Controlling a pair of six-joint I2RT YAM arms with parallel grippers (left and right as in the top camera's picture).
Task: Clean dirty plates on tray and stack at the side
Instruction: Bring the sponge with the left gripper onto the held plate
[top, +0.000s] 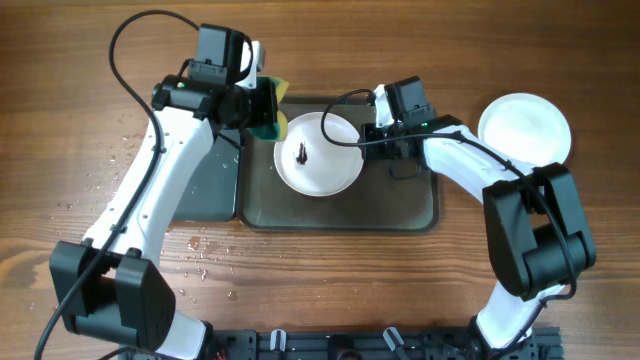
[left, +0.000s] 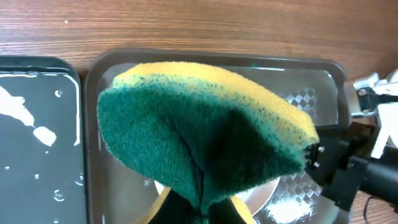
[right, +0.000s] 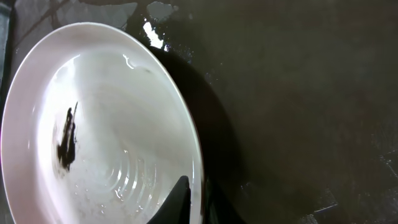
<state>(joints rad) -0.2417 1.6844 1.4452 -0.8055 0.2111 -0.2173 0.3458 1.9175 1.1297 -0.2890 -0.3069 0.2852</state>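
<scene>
A white plate (top: 318, 153) with a dark smudge at its centre lies on the large dark grey tray (top: 410, 205). My right gripper (top: 372, 132) is shut on the plate's right rim; in the right wrist view one finger lies inside the plate (right: 93, 124) and the other under its rim (right: 196, 202). My left gripper (top: 262, 112) is shut on a green-yellow sponge (left: 199, 134), held above the tray's (left: 99, 68) left end beside the plate. A clean white plate (top: 524, 128) sits on the table at the right.
A narrower black tray (top: 212, 180) holding water lies left of the grey tray; it also shows in the left wrist view (left: 37, 143). Water drops speckle the wood (top: 205, 250) at the left.
</scene>
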